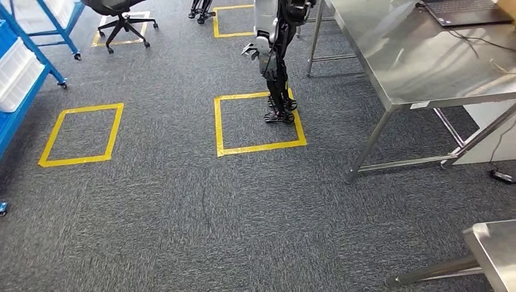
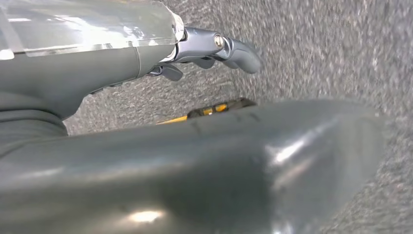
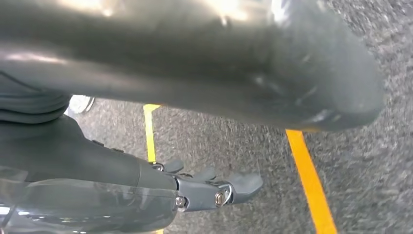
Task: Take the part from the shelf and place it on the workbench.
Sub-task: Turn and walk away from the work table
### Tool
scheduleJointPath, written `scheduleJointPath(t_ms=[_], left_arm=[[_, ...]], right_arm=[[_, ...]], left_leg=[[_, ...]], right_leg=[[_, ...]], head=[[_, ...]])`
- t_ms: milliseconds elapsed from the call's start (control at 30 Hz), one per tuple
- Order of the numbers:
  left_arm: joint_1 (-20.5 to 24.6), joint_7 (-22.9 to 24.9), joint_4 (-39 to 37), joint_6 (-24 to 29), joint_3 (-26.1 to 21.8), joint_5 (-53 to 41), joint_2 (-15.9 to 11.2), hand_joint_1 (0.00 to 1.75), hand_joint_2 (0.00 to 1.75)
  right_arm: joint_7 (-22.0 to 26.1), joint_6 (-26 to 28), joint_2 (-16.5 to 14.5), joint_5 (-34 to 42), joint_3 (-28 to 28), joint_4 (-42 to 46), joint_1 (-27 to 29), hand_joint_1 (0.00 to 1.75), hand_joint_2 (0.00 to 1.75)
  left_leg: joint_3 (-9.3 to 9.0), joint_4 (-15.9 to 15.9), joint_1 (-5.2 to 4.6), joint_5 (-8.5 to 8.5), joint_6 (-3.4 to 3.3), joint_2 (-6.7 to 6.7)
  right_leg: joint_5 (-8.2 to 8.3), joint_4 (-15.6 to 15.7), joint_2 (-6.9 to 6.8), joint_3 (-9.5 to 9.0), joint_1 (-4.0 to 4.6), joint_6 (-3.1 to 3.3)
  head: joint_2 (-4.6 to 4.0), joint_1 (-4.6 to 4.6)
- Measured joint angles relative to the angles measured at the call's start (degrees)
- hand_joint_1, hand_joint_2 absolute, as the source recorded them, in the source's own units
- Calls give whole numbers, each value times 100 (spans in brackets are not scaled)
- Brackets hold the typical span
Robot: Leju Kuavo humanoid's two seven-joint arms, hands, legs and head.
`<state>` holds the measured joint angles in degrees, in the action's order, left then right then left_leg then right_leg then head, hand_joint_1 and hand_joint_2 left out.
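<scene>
Nearest, the wrist views show both arms hanging over the grey carpet. The left hand has its fingers loosely apart and holds nothing. The right hand is the same, fingers spread a little and nothing between them.

A corner of a steel desk is close at the lower right of the head view. Farther out, four yellow tape squares are marked on the floor, and another humanoid robot stands on the edge of the middle one. Beside it is a second, larger steel desk with a laptop on its far end. At the left edge stands the blue shelf with white bins. An office chair is at the far side.

I cannot see the part itself; probably it lies somewhere on the shelf. So, in my judgement, the task is at its very start: the walk to the shelf, the grasp, the carrying and the placing are all left.

No brand, label or writing can be read.
</scene>
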<state>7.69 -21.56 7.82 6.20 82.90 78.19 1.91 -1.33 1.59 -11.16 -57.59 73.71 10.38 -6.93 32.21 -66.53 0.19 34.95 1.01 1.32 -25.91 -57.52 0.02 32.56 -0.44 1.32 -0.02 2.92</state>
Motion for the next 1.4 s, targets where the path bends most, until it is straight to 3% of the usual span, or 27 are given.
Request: scheduleJointPath(t_ms=[67,100,167,233,300,367,433,500,533,567,600,633,667,733,800,867,933,1000,1033,1067,1100,1133,1167,1233,1267,1333,1400], left_arm=[[-63,-36,0,12,-7,37,-1,0,0],[-79,-53,0,18,-13,56,-1,0,0],[-86,-88,0,33,-29,79,-3,0,0],[-90,-111,-1,42,-46,87,-13,0,0],[-95,-115,-1,42,-54,90,-22,0,0],[-89,-109,-1,42,-57,100,-19,0,0],[-82,-108,-1,46,-61,117,-15,0,0],[-97,-108,-1,51,-63,134,-14,0,0],[-112,-106,-1,52,-63,140,-14,0,0],[-124,-99,-1,54,-63,144,-14,0,0],[-128,-92,-2,56,-63,145,-14,0,0],[-123,-83,-2,57,-63,145,-14,0,0],[-114,-76,-2,57,-63,144,-14,0,0],[-90,-71,-1,56,-63,140,-16,0,0],[-60,-72,-1,56,-62,134,-21,0,0],[-28,-72,-1,56,-61,124,-25,0,0],[-1,-73,0,56,-61,113,-28,0,0],[-5,-74,0,56,-61,106,-34,0,0],[-19,-74,-1,56,-61,103,-35,0,0],[-32,-72,-1,56,-60,103,-37,0,0],[-41,-71,-1,56,-60,102,-38,0,0],[-42,-71,-1,56,-59,101,-38,0,0],[-38,-71,-1,56,-59,101,-39,0,0],[-36,-62,-1,51,-59,102,-47,0,0],[-39,-54,-1,44,-59,107,-53,0,0],[-45,-28,-2,17,-58,133,-62,0,0],[-39,-10,-2,-10,-57,166,-57,0,0]], right_arm=[[-21,-15,-1,-20,-17,0,0,0,0],[-27,-26,-2,-24,-22,0,5,0,0],[-32,-50,-9,-31,-27,0,10,0,0],[-34,-68,-26,-44,-30,0,2,0,0],[-37,-74,-39,-63,-33,0,-2,0,0],[-39,-80,-42,-86,-35,-1,15,0,0],[-38,-85,-41,-101,-37,-1,24,0,0],[-31,-80,-40,-103,-40,0,12,0,0],[-21,-76,-40,-103,-41,0,6,0,0],[-8,-74,-40,-99,-42,0,5,0,0],[5,-74,-40,-94,-43,0,8,0,0],[15,-75,-40,-84,-43,0,13,0,0],[22,-81,-40,-72,-43,0,17,0,0],[29,-98,-40,-44,-43,0,7,0,0],[31,-112,-40,-20,-43,0,-8,0,0],[31,-117,-41,-8,-43,0,-8,0,0],[31,-118,-44,-7,-43,0,-9,0,0],[31,-119,-47,-7,-43,0,-17,0,0],[31,-119,-47,-6,-43,0,-18,0,0],[31,-119,-47,-5,-43,0,-17,0,0],[31,-119,-47,-5,-42,0,-12,0,0],[30,-119,-47,-5,-42,0,-7,0,0],[29,-120,-48,-5,-41,0,-5,0,0],[22,-120,-57,-9,-42,0,-8,0,0],[17,-118,-63,-14,-42,0,-13,0,0],[-2,-107,-71,-32,-44,0,-9,0,0],[-21,-95,-66,-63,-52,0,20,0,0]], left_leg=[[335,-657,7,206,4,-73],[383,-700,6,132,-6,-83],[174,-126,6,-312,-51,-166],[-123,629,8,-665,-104,-483],[-224,915,-3,-735,-139,-675],[-243,972,-1,-772,-191,-547],[-275,1070,19,-832,-267,-380],[-283,1120,6,-858,-311,-193],[-277,1118,-7,-856,-320,-93],[-272,1116,-17,-851,-320,5],[-270,1114,-21,-845,-317,96],[-272,1110,-21,-839,-310,177],[-277,1103,-20,-829,-297,248],[-298,1075,-33,-794,-249,369],[-328,1051,-53,-758,-185,462],[-360,1051,-57,-736,-124,556],[-324,916,-31,-609,-53,404],[-75,324,1,-248,5,74],[114,-95,8,-47,18,-24],[293,-473,12,91,27,-65],[399,-675,13,114,26,-78],[402,-647,13,15,16,-87],[296,-385,13,-186,-1,-116],[-62,446,16,-603,-56,-350],[-189,755,18,-713,-78,-469],[-268,964,6,-732,-109,-568],[-278,1006,12,-770,-163,-449]], right_leg=[[5,-2,174,3,12,11],[5,-3,265,-4,17,10],[6,-4,441,-32,22,7],[12,-12,596,-31,18,-23],[36,-17,736,18,-9,-94],[63,-10,845,61,-33,-179],[-69,-193,634,160,-8,-227],[-438,-823,237,464,12,-248],[-620,-1217,119,654,4,-263],[-722,-1513,61,790,-6,-278],[-716,-1615,33,826,-17,-292],[-604,-1482,8,740,-27,-303],[-426,-1140,-45,542,-34,-307],[-144,-311,-325,76,-19,-271],[-72,54,-475,-122,16,-206],[-53,60,-342,-112,26,-145],[-16,91,-214,-111,2,-77],[17,108,-75,-101,-18,-24],[24,104,2,-89,-16,-10],[29,98,90,-78,-11,-1],[31,88,178,-71,-7,2],[31,75,270,-67,-4,2],[31,62,362,-67,-3,-2],[31,37,533,-60,1,-26],[37,27,610,-47,1,-53],[58,22,732,-6,-12,-128],[69,15,806,33,-27,-205]], head=[[0,1],[0,1],[0,1],[0,0],[0,-1],[0,-1],[0,-2],[0,-2],[0,-2],[0,-2],[0,-2],[0,-2],[0,-2],[0,-2],[0,-1],[0,-1],[0,-1],[0,0],[0,1],[0,1],[0,1],[0,1],[0,1],[0,0],[0,0],[0,-1],[0,-1]])
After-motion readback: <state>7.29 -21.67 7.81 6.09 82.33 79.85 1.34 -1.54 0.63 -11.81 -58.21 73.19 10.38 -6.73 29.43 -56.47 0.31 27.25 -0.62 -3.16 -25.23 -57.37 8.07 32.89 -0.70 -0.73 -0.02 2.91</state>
